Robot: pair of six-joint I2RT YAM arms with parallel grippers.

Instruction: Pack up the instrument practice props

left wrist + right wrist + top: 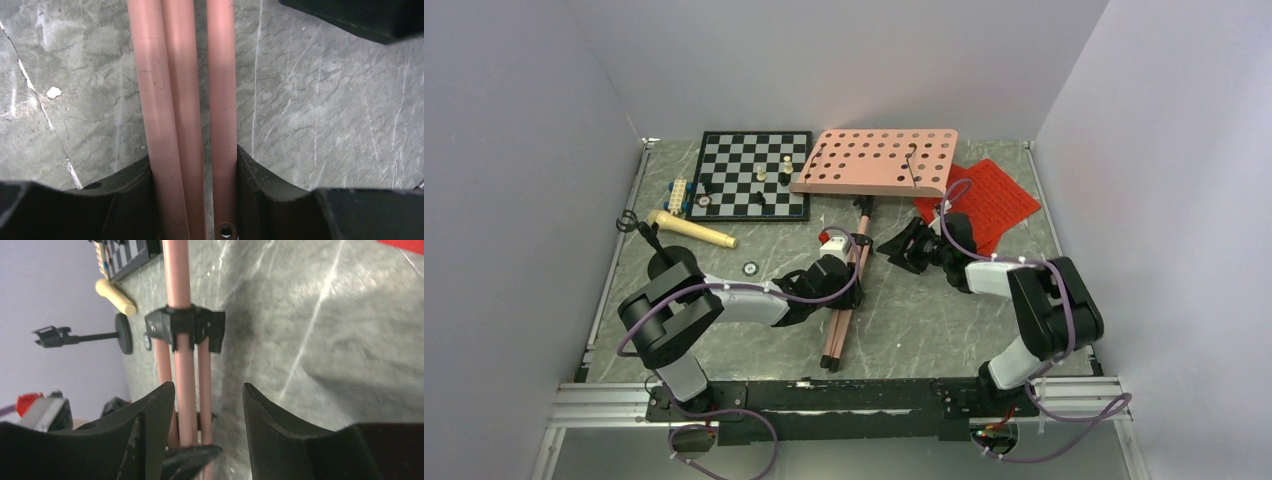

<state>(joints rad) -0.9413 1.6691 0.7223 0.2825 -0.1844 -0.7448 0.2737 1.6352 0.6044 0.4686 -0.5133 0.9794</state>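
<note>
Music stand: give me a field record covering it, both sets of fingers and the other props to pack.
music stand: lying on the table, legs folded together
left gripper: shut on the legs
right gripper: open, near the legs, holding nothing
microphone: lying loose on the table, out of its stand
microphone stand: upright on its round base, clip empty
red pages: on the table, right of the music stand's top

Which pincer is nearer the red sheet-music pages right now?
Right. The right pincer hangs open close beside the red pages. The left pincer is farther off, shut on the folded legs of the pink stand.
</note>
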